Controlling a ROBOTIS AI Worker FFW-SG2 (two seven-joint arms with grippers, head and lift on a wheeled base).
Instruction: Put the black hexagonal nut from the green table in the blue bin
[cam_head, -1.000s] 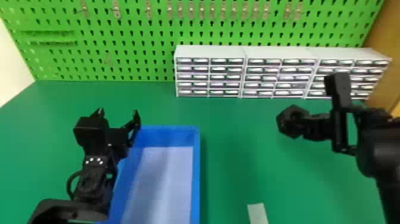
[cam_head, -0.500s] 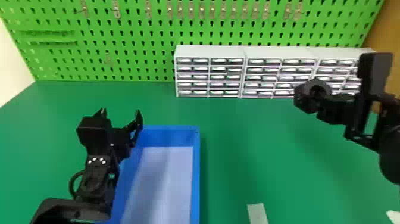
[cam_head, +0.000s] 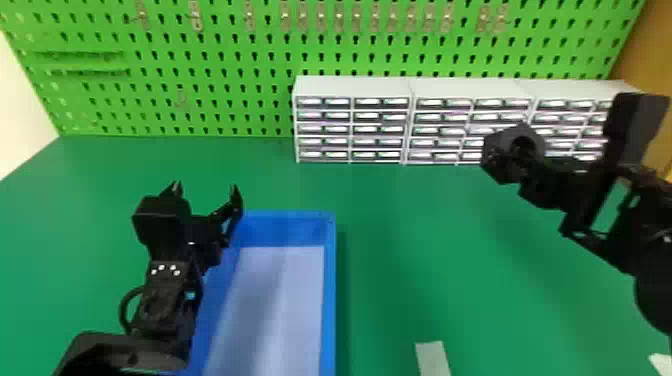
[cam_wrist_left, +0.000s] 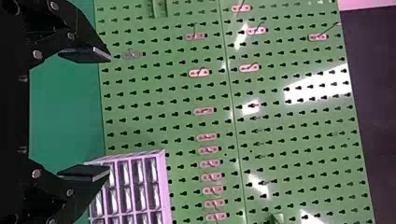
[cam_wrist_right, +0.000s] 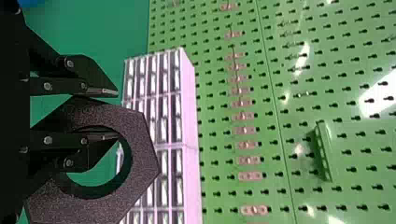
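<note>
Well, the black hexagonal nut (cam_head: 500, 142) is up above the green bench (cam_head: 470, 270), well to the right of the blue bin (cam_head: 329, 290), with the right pincer (cam_head: 522, 165) pinching its ring, one finger through the hole. The left pincer (cam_head: 206, 189) is spread wide, near the bin's far left corner.

From my seat I'd call this a workshop bench: I see a green table (cam_head: 400, 210) backed by a green pegboard (cam_head: 240, 65) with a row of metal hooks (cam_head: 339, 16) along it. White drawer units (cam_head: 352, 87), full of small drawers, stand against the board. It could equally be a lab's bench.
</note>
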